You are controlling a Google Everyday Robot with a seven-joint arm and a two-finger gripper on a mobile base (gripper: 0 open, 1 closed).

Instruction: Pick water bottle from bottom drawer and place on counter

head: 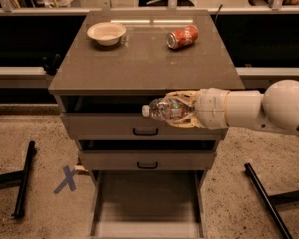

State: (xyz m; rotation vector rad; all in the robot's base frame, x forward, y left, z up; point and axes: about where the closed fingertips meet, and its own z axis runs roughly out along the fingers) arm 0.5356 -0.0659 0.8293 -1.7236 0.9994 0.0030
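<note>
Water bottle hangs on its side in the air, just in front of the top drawer and just under the front edge of the bench, with its white cap pointing to the left of the view. The gripper reaches in from the right on a thick white arm, and its jaws are clasped around the bottle's rear half, one above and one below. The band on the bottle shows between the jaws, but nothing on it can be read. The bottom drawer is pulled far out below, its flat grey floor bare between low side walls. The middle drawer above it stands out only a little, and the top one a little less. On the bench, a pale bowl sits near the back left and a red soda can lies on its side near the back right (its lettering is too small to read), which leaves the whole front half of the surface open. On the speckled floor, a blue taped X lies left of the cabinet, with a black bar further left and another on the right.
</note>
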